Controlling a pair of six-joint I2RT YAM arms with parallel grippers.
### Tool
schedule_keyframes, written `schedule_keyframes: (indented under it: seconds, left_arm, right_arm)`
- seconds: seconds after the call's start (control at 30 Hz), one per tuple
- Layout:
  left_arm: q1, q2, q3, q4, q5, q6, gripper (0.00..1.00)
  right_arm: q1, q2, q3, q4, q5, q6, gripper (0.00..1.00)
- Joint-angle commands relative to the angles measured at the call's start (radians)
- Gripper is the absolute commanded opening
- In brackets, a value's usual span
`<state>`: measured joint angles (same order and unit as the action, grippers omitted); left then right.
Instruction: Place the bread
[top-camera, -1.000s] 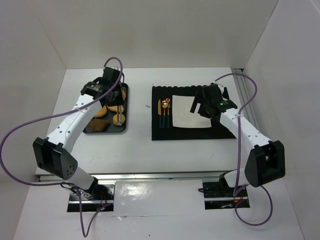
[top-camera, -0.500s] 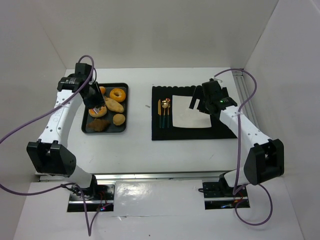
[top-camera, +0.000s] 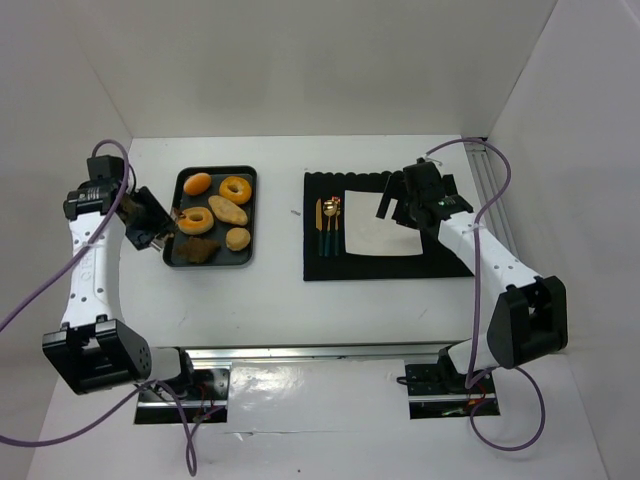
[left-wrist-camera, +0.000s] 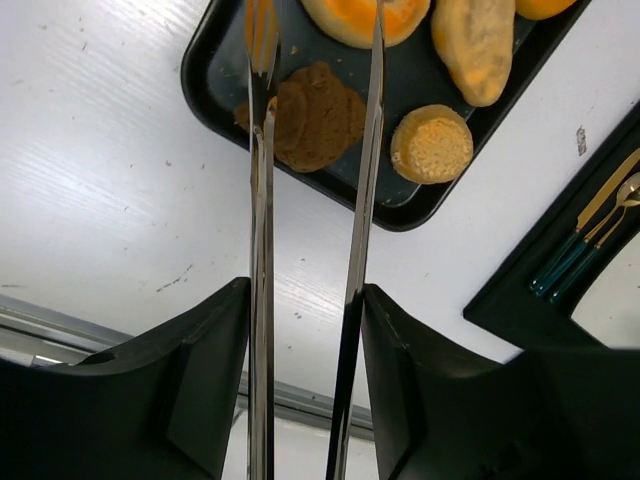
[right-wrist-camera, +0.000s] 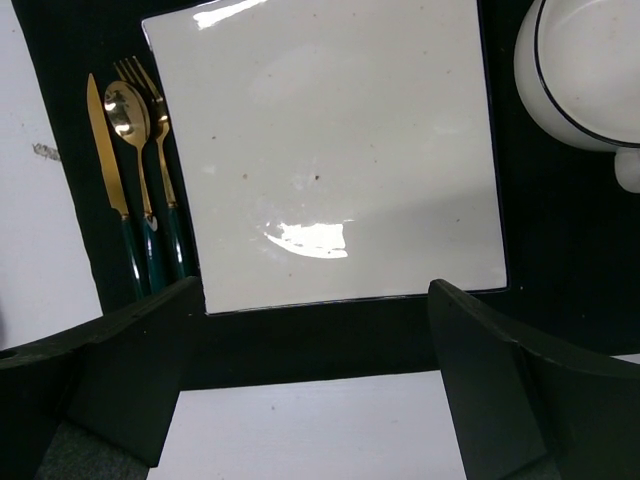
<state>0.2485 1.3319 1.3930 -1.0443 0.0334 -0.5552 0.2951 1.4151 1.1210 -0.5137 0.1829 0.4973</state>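
Step in hand, by my reading: the pick-up, not yet made. My left pincer (top-camera: 158, 222) stands at the edge of the black tray (top-camera: 252, 205), its long metal blades apart and gripping nothing. The bread (top-camera: 196, 219), the ring nearer it, lies in the tray just ahead of the blade tips, past a brown pastry (left-wrist-camera: 315, 115). My right pincer (right-wrist-camera: 312, 300) hangs spread and empty above the square white plate (right-wrist-camera: 320, 150). Next move: advance the left, straddle the ring, close.
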Motion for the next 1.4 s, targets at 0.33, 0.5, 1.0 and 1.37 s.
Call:
schedule_keyframes:
  seconds: [0.33,0.5,1.0,1.37]
  left_arm:
    - [0.123,0.016,-0.147,0.198,0.272,-0.034,0.63]
    - [0.143,0.075,-0.169,0.253,0.272,-0.045,0.64]
    - [0.161,0.083,-0.072,0.233,0.235,-0.02,0.27]
    - [-0.139,0.048,0.074,0.303,0.358,0.026,0.14]
  right_arm:
    - [0.009,0.005,-0.012,0.061,-0.017,0.003,1.0]
    - [0.009,0.024,-0.012,0.061,-0.017,0.003,1.0]
    - [0.009,0.024,-0.01,0.03,0.015,0.012,1.0]
    - [0.009,-0.021,0.12,-0.068,0.131,-0.008,1.0]
